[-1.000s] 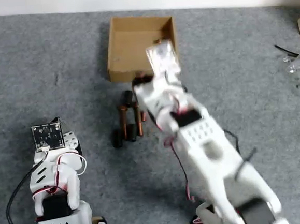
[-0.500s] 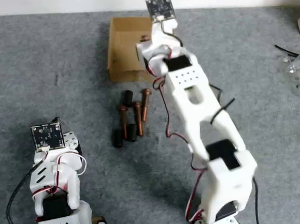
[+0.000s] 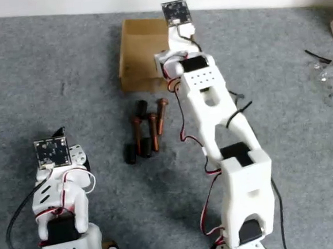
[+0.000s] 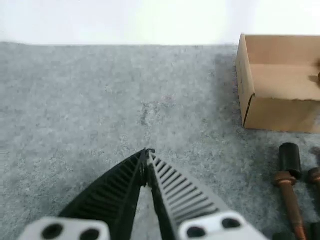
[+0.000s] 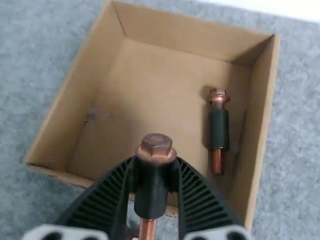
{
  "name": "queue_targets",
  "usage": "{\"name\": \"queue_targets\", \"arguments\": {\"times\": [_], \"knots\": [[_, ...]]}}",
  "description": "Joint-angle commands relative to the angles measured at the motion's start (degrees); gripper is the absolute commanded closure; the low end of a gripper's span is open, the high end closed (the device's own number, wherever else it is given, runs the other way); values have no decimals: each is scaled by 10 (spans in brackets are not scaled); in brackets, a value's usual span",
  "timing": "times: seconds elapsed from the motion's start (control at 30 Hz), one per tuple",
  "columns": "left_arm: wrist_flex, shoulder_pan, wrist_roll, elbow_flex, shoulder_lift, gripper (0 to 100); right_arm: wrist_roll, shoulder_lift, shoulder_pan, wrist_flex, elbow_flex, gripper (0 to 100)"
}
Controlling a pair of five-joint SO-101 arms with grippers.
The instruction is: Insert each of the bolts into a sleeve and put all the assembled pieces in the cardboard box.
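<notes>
The box (image 5: pixel 185 35) is plain brown cardboard. The bolt (image 5: pixel 218 95) inside it is copper, in a black sleeve (image 5: pixel 218 127); the held bolt (image 5: pixel 156 147) and its sleeve (image 5: pixel 151 192) match. The loose bolts (image 3: pixel 153 128) are copper, the loose sleeves (image 3: pixel 140 108) black. The left gripper (image 4: pixel 146 155) and right gripper (image 5: pixel 155 165) are black and ribbed. The carpet (image 3: pixel 65 80) is mottled grey, the arms (image 3: pixel 240 176) white with red wires (image 3: pixel 182 126).
</notes>
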Motion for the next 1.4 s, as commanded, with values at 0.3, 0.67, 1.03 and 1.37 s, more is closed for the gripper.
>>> {"name": "queue_targets", "arguments": {"times": [0.3, 0.67, 1.03, 1.37], "knots": [[-15, -3, 4, -2, -2, 993, 6, 13, 8, 8, -46, 992], [-15, 9, 2, -2, -2, 992, 5, 52, 22, 5, -132, 992], [-15, 9, 2, -2, -2, 992, -121, 57, 50, 5, -181, 992], [-15, 12, 2, -1, -2, 992, -48, 165, 51, 8, -185, 991]]}}
